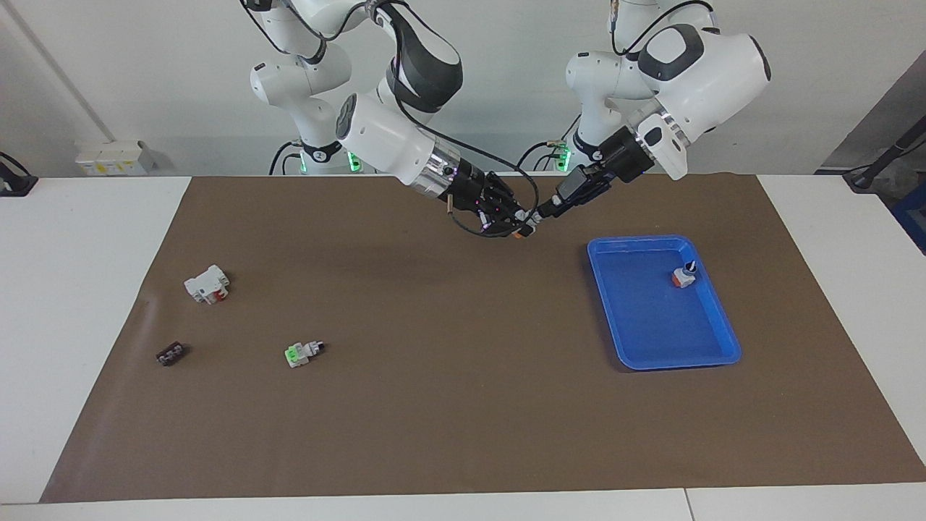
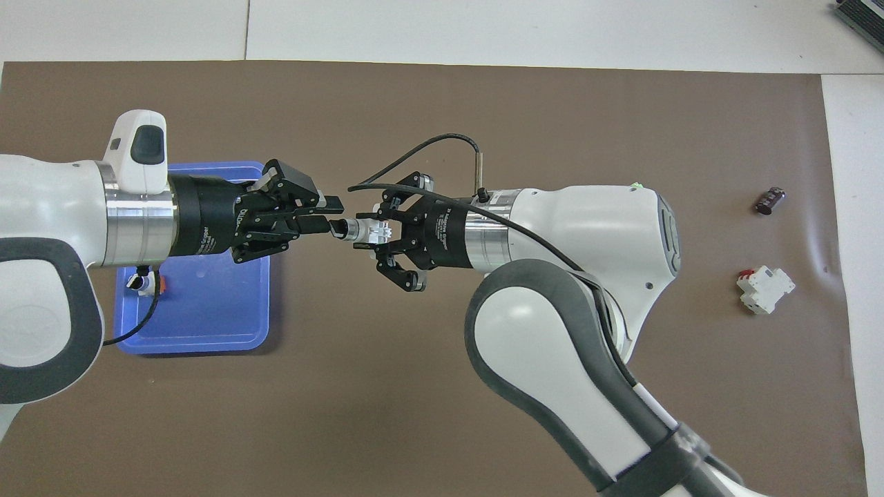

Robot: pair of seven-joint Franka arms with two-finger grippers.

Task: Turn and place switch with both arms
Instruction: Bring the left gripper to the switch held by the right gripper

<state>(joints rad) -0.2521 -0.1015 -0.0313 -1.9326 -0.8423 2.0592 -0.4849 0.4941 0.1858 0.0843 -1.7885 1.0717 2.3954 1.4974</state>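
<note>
The switch (image 2: 366, 230) hangs in the air over the mat's middle, between the two grippers. It is a small white-grey block with an orange patch (image 1: 520, 233). My right gripper (image 2: 378, 232) is shut on its body, links splayed to the sides. The short black knob (image 2: 338, 228) points toward my left gripper (image 2: 327, 215), whose tip is at the knob. In the facing view the left gripper (image 1: 544, 211) meets the right gripper (image 1: 518, 223) end to end, above the mat beside the blue tray.
A blue tray (image 1: 712, 354) at the left arm's end holds a similar switch with a dark-blue knob (image 1: 683, 275). Toward the right arm's end lie a white and red block (image 1: 207, 284), a small dark part (image 1: 169, 354) and a white switch with a green part (image 1: 302, 352).
</note>
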